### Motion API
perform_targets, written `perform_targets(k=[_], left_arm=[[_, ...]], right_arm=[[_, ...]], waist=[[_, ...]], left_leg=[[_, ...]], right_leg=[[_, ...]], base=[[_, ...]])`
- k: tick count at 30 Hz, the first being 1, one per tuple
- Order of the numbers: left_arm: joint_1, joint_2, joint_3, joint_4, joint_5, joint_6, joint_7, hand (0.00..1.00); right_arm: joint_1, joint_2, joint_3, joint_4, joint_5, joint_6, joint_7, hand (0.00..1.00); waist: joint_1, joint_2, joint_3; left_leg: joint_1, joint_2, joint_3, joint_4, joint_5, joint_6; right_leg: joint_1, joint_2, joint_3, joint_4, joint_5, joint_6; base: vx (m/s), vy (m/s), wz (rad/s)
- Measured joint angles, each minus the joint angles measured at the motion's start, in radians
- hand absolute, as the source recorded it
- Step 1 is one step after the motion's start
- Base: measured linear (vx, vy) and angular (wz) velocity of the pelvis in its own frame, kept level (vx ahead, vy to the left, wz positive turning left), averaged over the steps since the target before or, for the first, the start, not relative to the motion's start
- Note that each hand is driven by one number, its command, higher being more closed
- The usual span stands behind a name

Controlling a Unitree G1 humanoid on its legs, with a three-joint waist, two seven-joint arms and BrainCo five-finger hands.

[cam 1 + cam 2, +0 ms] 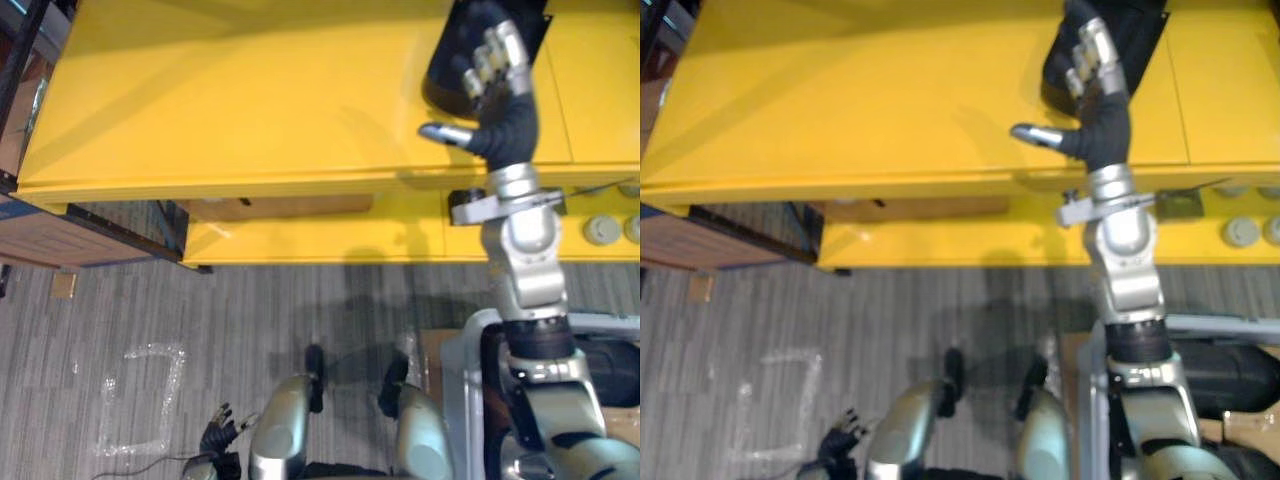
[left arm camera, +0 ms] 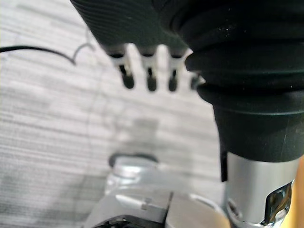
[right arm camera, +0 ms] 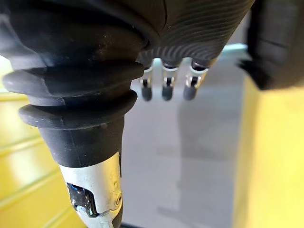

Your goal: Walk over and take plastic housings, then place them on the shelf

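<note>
Wide yellow bench [image 1: 250, 100] across top, glossy, soft glare on surface. Yellow shelf [image 1: 320, 240] lower, along its front, round grey knobs [image 1: 600, 230] at right end. Cardboard box [image 1: 280, 207] in gap under bench top. Grey striped carpet [image 1: 150, 320], clear tape outline [image 1: 145, 400] on it. Brown crate [image 1: 45, 245] at left, small tan square [image 1: 63, 285] near it.

Shelf [image 1: 250, 90]: plain yellow top and front, no lettering or numbers to read.
Housing [image 1: 445, 70]: dark surface, no label legible.
Floor tape [image 1: 140, 400]: pale rectangular outline on the grey carpet, a bare mark without words or digits.
Box [image 1: 50, 240]: brown face at the left edge; any print cannot be made out.
Discs [image 1: 600, 230]: grey, round, on the lower yellow ledge; too small to tell any marking.
</note>
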Motion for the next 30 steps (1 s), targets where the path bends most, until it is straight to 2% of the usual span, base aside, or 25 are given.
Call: perform_targets(k=[6,14,20,25,30], left_arm=[[-0.006,-0.002,-0.002,0.008,-0.001,-0.001,0.014,0.00],[-0.011,-0.003,-0.003,0.016,-0.002,0.001,0.031,0.00],[-0.011,-0.005,-0.023,0.017,-0.003,0.000,0.033,0.00],[-0.012,-0.006,-0.031,0.016,-0.003,0.000,0.033,0.00],[-0.016,-0.020,-0.040,0.014,-0.002,0.001,0.032,0.00]], right_arm=[[-0.006,0.047,0.023,0.037,-0.015,0.010,-0.045,0.00],[-0.129,0.064,0.058,0.210,-0.018,0.012,-0.094,0.00],[-0.190,0.078,0.087,0.294,-0.044,0.057,-0.132,0.00],[-0.232,0.083,0.099,0.348,-0.050,0.076,-0.158,0.00],[-0.281,0.079,0.098,0.388,-0.058,0.096,-0.244,0.00]], waist=[[0.002,0.000,0.000],[0.007,0.000,0.000],[0.011,0.003,0.001],[0.013,0.015,-0.001],[0.012,0.047,-0.002]], left_leg=[[0.002,-0.009,-0.002,-0.010,0.003,0.000],[0.001,-0.020,-0.013,-0.009,0.005,0.004],[-0.001,-0.029,-0.036,-0.013,0.012,0.004],[0.002,-0.034,-0.041,-0.029,0.025,0.004],[0.002,-0.040,-0.049,-0.038,0.032,0.004]], right_leg=[[-0.004,-0.009,-0.003,0.004,-0.002,0.001],[-0.004,-0.019,-0.010,0.013,-0.009,0.002],[-0.001,-0.032,-0.030,0.034,-0.023,0.003],[-0.001,-0.036,-0.036,0.035,-0.024,0.003],[-0.002,-0.042,-0.044,0.036,-0.025,0.004]], base=[[0.05,0.004,0.03],[0.02,0.008,0.03],[-0.02,0.001,0.12],[0.00,0.003,0.04],[0.01,0.012,0.06]])
